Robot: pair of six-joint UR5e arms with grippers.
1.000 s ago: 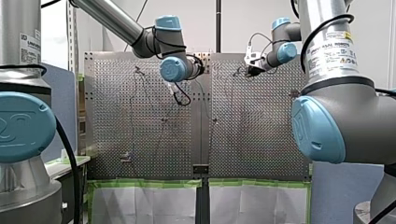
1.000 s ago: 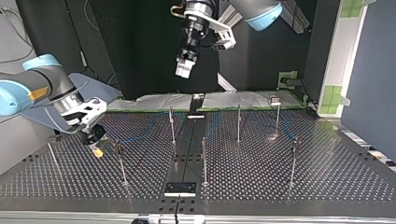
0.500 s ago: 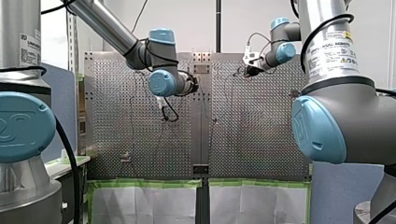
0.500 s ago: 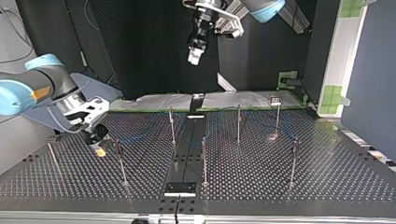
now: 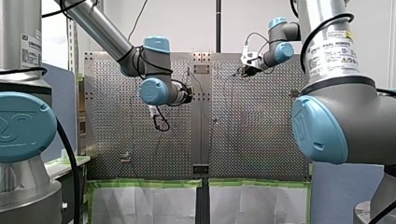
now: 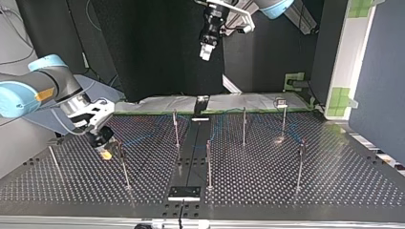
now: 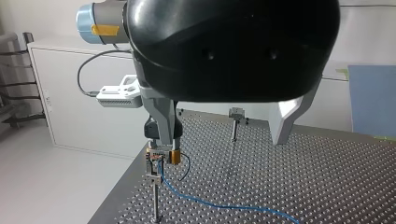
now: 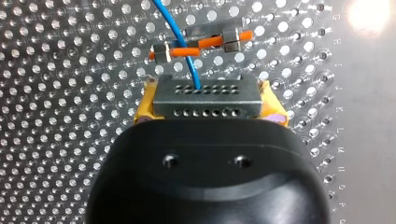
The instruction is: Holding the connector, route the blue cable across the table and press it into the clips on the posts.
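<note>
Clamped tight, my right gripper (image 8: 205, 106) holds the connector (image 8: 205, 92), with its yellow pads (image 8: 141, 113) pressed against the two ends of the grey block. The blue cable (image 8: 181, 36) leaves the connector's face and crosses the orange bar of a clip (image 8: 232, 39) just ahead of the gripper. I cannot tell whether it is seated in the clip or only lying over it. In the left wrist view that clip tops a thin post (image 7: 154, 200) near the edge of the perforated table (image 7: 327, 186), and the cable runs from there across the holes. A second post (image 7: 233, 128) stands farther back. My left gripper (image 6: 206, 50) hangs high above the table, well apart from the posts. Its fingers (image 7: 285, 123) are spread wide with nothing between them.
</note>
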